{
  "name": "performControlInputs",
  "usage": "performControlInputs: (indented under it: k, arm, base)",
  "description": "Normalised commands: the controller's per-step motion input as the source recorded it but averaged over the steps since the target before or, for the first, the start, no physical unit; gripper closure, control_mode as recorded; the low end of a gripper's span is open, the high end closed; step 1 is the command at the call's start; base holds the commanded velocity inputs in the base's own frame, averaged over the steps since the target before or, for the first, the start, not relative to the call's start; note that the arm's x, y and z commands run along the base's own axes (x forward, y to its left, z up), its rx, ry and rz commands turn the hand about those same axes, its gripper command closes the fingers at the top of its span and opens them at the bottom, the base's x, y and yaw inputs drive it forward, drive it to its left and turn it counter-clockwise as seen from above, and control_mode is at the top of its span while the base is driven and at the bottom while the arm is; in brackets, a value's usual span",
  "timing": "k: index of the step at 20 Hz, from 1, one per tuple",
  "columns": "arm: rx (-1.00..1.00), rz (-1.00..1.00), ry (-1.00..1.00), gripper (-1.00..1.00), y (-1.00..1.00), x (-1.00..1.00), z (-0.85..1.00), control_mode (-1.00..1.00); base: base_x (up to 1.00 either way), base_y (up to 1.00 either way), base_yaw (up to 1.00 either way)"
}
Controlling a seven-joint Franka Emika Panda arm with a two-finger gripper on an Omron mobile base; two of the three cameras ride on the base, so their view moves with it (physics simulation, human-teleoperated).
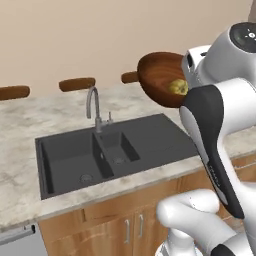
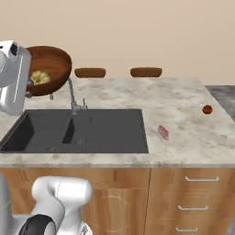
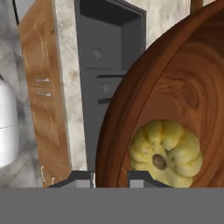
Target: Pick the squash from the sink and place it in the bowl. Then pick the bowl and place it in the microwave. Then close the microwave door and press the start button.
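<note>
Item one, the bowl (image 1: pixel 159 76): we record it lifted clear of the bench (image 2: pixel 174 105), tilted steeply on its side above the sink's (image 1: pixel 107 150) right end, its hollow facing the cameras. The hand view shows its rim (image 3: pixel 114 127) running down between the two finger tips.

Item two, the squash (image 3: pixel 166 153): yellow and ribbed, we find it lying inside the bowl against the low part of the wall.

Item three, the claw (image 3: pixel 111 177): we note it clamped on the bowl's rim, one tip on each side.

Item four, the sink: both dark basins lie below, faucet (image 1: pixel 93 107) upright behind them.

Item five, bench sundries: a small red round thing (image 2: pixel 207 109) and a pinkish oblong thing (image 2: pixel 163 132), the red one well apart from the sink, the other close to its right edge.
</note>
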Motion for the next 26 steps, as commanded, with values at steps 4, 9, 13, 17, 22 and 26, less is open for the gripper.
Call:
performControlInputs:
  k: [4, 9, 13, 17, 22, 26]
  arm:
    - [0.0, 0.0, 0.0, 1.0, 0.0, 0.0, 0.0, 1.0]
    - [0.0, 0.0, 0.0, 1.0, 0.0, 0.0, 0.0, 1.0]
    - [0.0, 0.0, 0.0, 1.0, 0.0, 0.0, 0.0, 1.0]
    - [0.0, 0.0, 0.0, 1.0, 0.0, 0.0, 0.0, 1.0]
    - [0.0, 0.0, 0.0, 1.0, 0.0, 0.0, 0.0, 1.0]
    - [0.0, 0.0, 0.0, 1.0, 0.0, 0.0, 0.0, 1.0]
  base:
    - [-0.06, -0.18, -0.8]
    - [-0.09, -0.27, -0.76]
    - [-0.03, -0.38, -0.73]
    - [-0.04, -0.38, -0.73]
    - [-0.02, -0.44, -0.71]
    - [-0.09, -0.57, -0.69]
